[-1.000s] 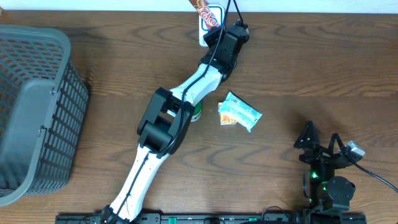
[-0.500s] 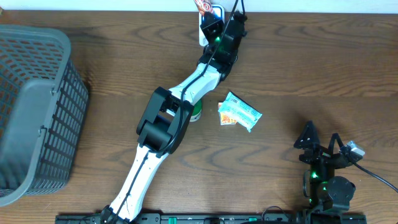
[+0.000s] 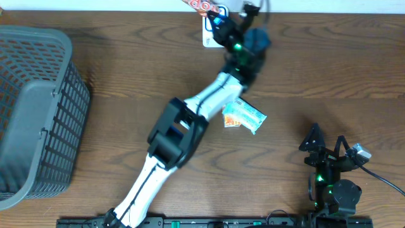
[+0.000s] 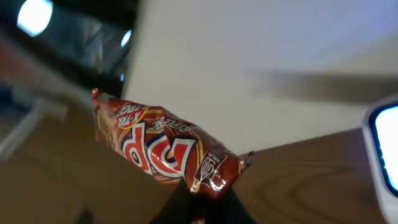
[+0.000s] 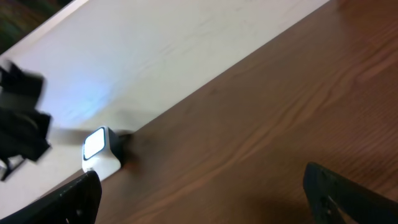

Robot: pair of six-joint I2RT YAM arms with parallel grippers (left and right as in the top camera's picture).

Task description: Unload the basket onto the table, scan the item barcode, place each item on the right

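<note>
Overhead view showed the left end effector [image 3: 218,19] at the far edge of the tabletop [image 3: 316,69], clamped shut on one end seam of a red snack packet [image 3: 201,5]. The packet hung just beyond the white scanner [image 3: 207,37]. The left wrist view showed the same pinch [image 4: 198,196] on the packet [image 4: 155,149], with the scanner's lit face [image 4: 387,149] off to one side. No barcode was visible in any view.

To scan well, the packet likely needed turning so that its printed code faced the lit window. It then needed holding still and close above the window, with the fingers kept off the code.

The right end effector [image 3: 329,149] rested wide open and empty near the near right corner.

Compared with a second earlier, the left arm had lifted higher. Its wrist had turned, and the packet lay flatter along the far edge. The right arm, the basket [image 3: 38,95] at the left edge and a second packet [image 3: 243,116] were unchanged.
</note>
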